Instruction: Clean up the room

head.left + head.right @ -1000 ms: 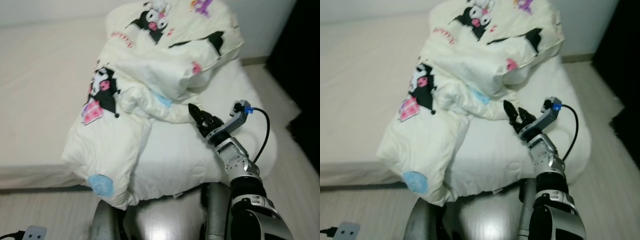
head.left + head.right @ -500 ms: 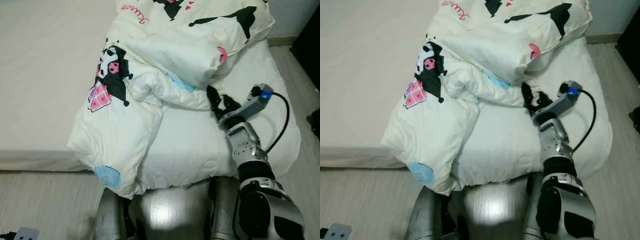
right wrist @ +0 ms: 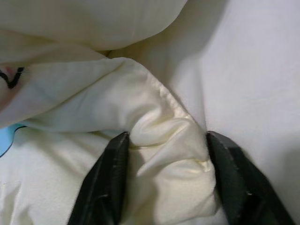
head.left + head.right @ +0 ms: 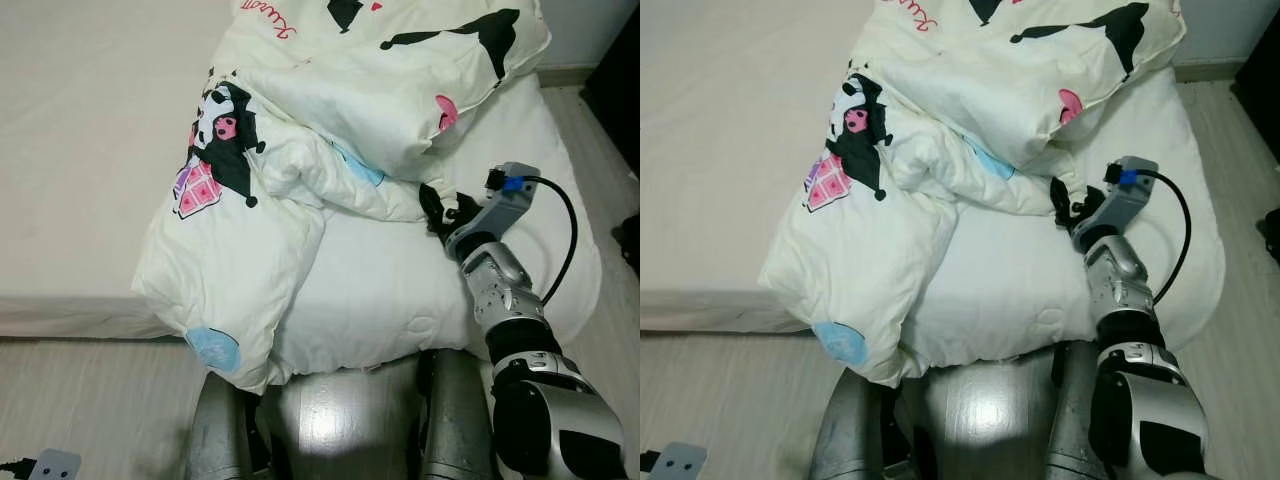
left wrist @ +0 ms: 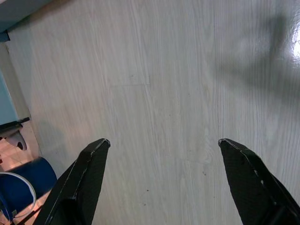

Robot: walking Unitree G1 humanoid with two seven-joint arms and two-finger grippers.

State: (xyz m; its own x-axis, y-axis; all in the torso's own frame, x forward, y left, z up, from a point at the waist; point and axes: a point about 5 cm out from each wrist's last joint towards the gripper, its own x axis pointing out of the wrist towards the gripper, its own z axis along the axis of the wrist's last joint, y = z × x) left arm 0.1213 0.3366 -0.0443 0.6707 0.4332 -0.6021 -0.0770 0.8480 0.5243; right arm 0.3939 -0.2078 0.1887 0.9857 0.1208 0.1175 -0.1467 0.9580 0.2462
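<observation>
A cream comforter printed with black and pink cartoon figures lies bunched on the bed, one end hanging over the near edge. My right gripper reaches to the comforter's lower right edge. In the right wrist view its fingers close on a puckered fold of the cream fabric from both sides, but my right gripper is not yet shut on it. My left gripper hangs open over the wooden floor.
A white quilted cover spreads under the comforter to the bed's near corner. Pale wood floor runs along the bed's front, with a power strip at the lower left. Dark furniture stands at the right. A blue round object sits by my left gripper.
The camera tilted down and closer. My right gripper moved forward into the comforter's edge and its fingers are closing around a fold of fabric.
</observation>
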